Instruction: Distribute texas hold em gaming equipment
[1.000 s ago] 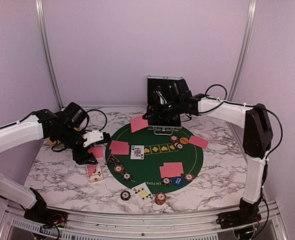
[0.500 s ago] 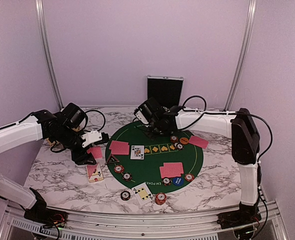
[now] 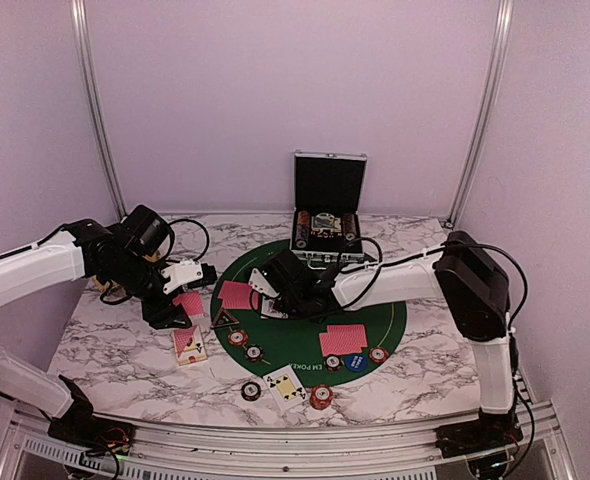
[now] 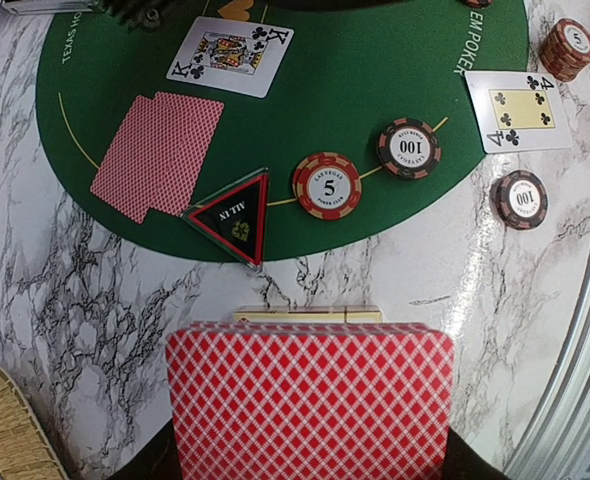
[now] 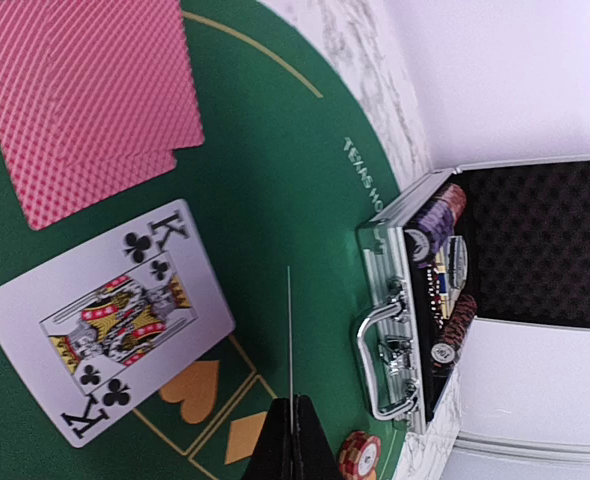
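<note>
My left gripper point(image 4: 310, 445) grips a stack of red-backed playing cards point(image 4: 310, 400) point(image 3: 190, 303), held over the marble left of the green mat point(image 3: 385, 305). Below it lie a dark triangular token point(image 4: 237, 215), a "5" chip point(image 4: 327, 185) and two "100" chips point(image 4: 410, 148). My right gripper point(image 5: 292, 430) point(image 3: 270, 285) is shut on a single playing card seen edge-on point(image 5: 289, 340), low over the mat beside the face-up king of clubs point(image 5: 110, 320). Two face-down cards point(image 5: 85, 90) lie just beyond. A four of clubs point(image 3: 286, 385) lies near the front.
An open metal chip case point(image 3: 327, 215) stands at the back edge of the mat. A woven basket point(image 4: 5, 430) sits at the far left. More chips point(image 3: 320, 397), a blue disc point(image 3: 354, 362) and another face-down pair point(image 3: 345, 340) lie on the near right.
My right arm has swung down over the mat, carrying its card. The left arm has not moved.
</note>
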You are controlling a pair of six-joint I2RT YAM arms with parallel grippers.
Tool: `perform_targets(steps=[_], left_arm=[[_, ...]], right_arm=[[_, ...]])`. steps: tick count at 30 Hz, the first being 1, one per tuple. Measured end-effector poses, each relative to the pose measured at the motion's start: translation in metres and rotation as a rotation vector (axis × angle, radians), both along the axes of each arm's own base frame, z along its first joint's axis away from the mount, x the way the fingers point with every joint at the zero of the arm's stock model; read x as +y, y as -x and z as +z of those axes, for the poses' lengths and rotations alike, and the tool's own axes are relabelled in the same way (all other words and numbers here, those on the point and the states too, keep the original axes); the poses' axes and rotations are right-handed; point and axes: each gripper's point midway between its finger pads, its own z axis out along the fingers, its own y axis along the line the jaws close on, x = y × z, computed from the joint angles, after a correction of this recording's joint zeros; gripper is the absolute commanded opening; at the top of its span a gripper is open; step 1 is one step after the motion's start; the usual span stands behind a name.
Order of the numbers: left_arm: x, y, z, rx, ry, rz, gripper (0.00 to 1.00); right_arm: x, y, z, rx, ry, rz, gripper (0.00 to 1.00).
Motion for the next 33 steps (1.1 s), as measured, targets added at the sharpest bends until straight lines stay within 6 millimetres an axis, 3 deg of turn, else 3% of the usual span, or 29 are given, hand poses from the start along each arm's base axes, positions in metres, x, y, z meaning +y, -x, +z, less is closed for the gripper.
perform_targets(steps=[5,9,16,20,27,33], left_arm=[[0.000,0.000,0.000,0.001,0.000,0.001,0.00],[0.000,0.000,0.000,0.001,0.000,0.001,0.00],[0.000,0.000,0.000,0.001,0.000,0.002,0.00],[0.000,0.000,0.000,0.001,0.000,0.002,0.00],[0.000,0.000,0.000,0.003,0.003,0.000,0.00],[-0.001,0.001,0.000,0.005,0.006,-0.001,0.00]], right_arm=[[0.000,0.018,-0.035,0.022,0.082,0.071,0.00],[0.001,0.029,-0.048,0.051,0.096,0.110,0.00],[0.014,0.042,-0.058,0.133,0.044,0.184,0.30],[0.020,0.048,-0.054,0.168,0.006,0.212,0.46],[0.018,0.053,-0.048,0.219,-0.028,0.215,0.67],[0.011,0.053,-0.025,0.277,-0.123,0.187,0.75]])
